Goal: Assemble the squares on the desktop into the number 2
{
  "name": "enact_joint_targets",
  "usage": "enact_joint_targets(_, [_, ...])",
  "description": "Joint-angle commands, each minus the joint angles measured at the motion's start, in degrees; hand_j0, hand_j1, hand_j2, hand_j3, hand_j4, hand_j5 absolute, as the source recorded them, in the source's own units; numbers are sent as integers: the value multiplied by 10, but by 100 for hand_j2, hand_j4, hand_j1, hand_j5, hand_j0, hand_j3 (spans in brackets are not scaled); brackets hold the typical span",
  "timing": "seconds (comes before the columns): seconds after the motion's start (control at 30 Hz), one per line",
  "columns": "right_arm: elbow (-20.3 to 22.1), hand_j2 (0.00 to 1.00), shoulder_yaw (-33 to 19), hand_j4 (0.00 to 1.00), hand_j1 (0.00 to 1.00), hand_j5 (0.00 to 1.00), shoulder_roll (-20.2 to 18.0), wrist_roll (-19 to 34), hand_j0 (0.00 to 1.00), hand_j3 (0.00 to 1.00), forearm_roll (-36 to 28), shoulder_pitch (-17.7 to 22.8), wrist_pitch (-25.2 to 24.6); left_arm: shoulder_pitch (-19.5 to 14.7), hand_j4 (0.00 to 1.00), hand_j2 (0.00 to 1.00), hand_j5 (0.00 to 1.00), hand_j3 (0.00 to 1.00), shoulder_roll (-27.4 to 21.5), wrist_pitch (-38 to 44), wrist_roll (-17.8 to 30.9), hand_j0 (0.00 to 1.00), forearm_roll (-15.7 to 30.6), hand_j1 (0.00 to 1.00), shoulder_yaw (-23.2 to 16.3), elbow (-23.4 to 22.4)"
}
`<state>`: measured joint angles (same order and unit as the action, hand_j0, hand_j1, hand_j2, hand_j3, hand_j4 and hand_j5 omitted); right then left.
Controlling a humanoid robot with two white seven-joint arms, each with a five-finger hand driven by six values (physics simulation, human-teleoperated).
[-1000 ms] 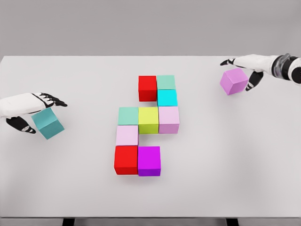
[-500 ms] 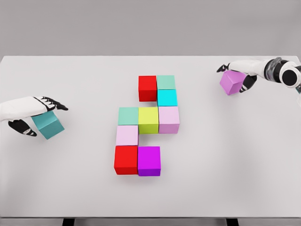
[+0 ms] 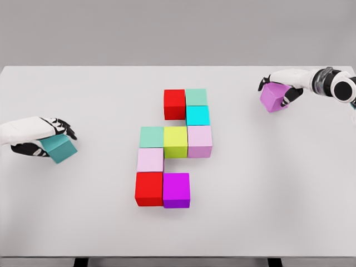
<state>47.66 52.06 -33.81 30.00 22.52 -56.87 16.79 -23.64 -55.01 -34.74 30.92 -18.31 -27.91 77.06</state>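
Blocks make up the whole job: nine of them sit packed together in the middle of the frame as an unfinished 2, running from the red block at the top, past the yellow block in the middle row, down to the magenta block at the bottom right of the figure, where the bottom row looks one piece short. Two more are out at the sides. Your left hand, at the left edge, has its fingers wrapped over the teal block, which sits tilted rather than flat. Your right hand, at the upper right, is clasped around the purple block, thumb on one side and fingers on the other. Judge these as light, rigid cubes with smooth flat faces: they won't crush, but they could slip or twist if you pinch near a corner, so hold them on two opposite faces near the middle and level each one before you set it down. The table has plenty of open room on both sides of the figure and along the lower part of the frame, though its back edge is close to your right hand. The tight spot is the figure itself: its blocks touch each other, so a sideways nudge would likely shift several, and you'd do better to come in from above or from the open right
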Motion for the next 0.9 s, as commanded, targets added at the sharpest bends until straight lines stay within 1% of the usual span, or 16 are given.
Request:
enact_joint_targets(0.0, [3,67,-1,67,67,67,-2,1,67,67,-2,-1,24,0,66,66,66,66,0,-3,2,66,-5,66,-3,0])
enact_joint_targets(0.03, [4,67,-1,67,67,67,-3,1,67,67,-2,-2,36,0,60,60,60,60,-1,-3,1,60,-5,60,-3,1])
enact_joint_targets(0.07, [9,67,-1,67,67,67,-4,2,67,67,-2,-3,47,0,57,57,57,57,-1,-3,1,57,-5,57,-3,1])
enact_joint_targets(0.1, [18,67,-2,67,67,67,-12,2,67,67,-2,-3,60,0,57,57,57,57,-2,-3,1,57,-5,57,-3,2])
enact_joint_targets(0.13, [28,67,-2,67,67,67,-20,4,67,67,-3,-3,73,1,54,54,54,54,-3,-3,0,54,-5,54,-3,4])
enact_joint_targets(0.17, [34,67,-2,67,67,67,-27,4,67,67,-3,-3,89,1,54,54,54,54,-3,-3,0,54,-5,54,-3,4])
enact_joint_targets(0.23, [39,67,-3,67,67,67,-39,6,67,67,-4,-3,140,1,54,54,54,54,-4,-3,-1,54,-4,54,-2,5])
enact_joint_targets(0.3, [44,66,-3,66,66,66,-50,8,66,66,-5,-4,177,1,51,51,51,51,-1,-3,-2,51,-2,51,-1,12])
enact_joint_targets(0.33, [52,65,-3,65,65,65,-54,8,65,65,-5,-4,182,0,48,48,48,48,0,-3,-2,48,0,48,-1,16])
enact_joint_targets(0.4, [68,65,-2,65,65,65,-64,10,65,65,-5,-6,182,-1,48,48,48,48,0,-3,-2,48,9,48,2,35])
enact_joint_targets(0.47, [87,65,-1,65,65,65,-79,13,65,65,-5,-5,182,0,48,48,48,48,-1,-3,-2,48,31,48,1,56])
enact_joint_targets(0.6, [178,65,0,65,65,65,-124,13,65,65,-5,4,182,-2,46,46,46,46,3,-3,-2,46,47,46,4,76])
enact_joint_targets(0.67, [210,65,0,65,65,65,-141,13,65,65,-5,10,182,-3,45,45,45,45,4,-3,-3,45,56,45,6,84])
enact_joint_targets(0.7, [229,65,0,65,65,65,-151,13,65,65,-5,14,182,-4,45,45,45,45,5,-3,-9,45,56,45,6,96])
enact_joint_targets(0.8, [281,66,1,66,66,66,-169,13,66,66,-6,31,182,-5,44,44,44,44,18,5,-67,44,58,44,6,103])
enact_joint_targets(0.87, [335,66,1,66,66,66,-190,13,66,66,-6,47,182,-6,43,43,43,43,32,31,-75,43,57,43,6,103])
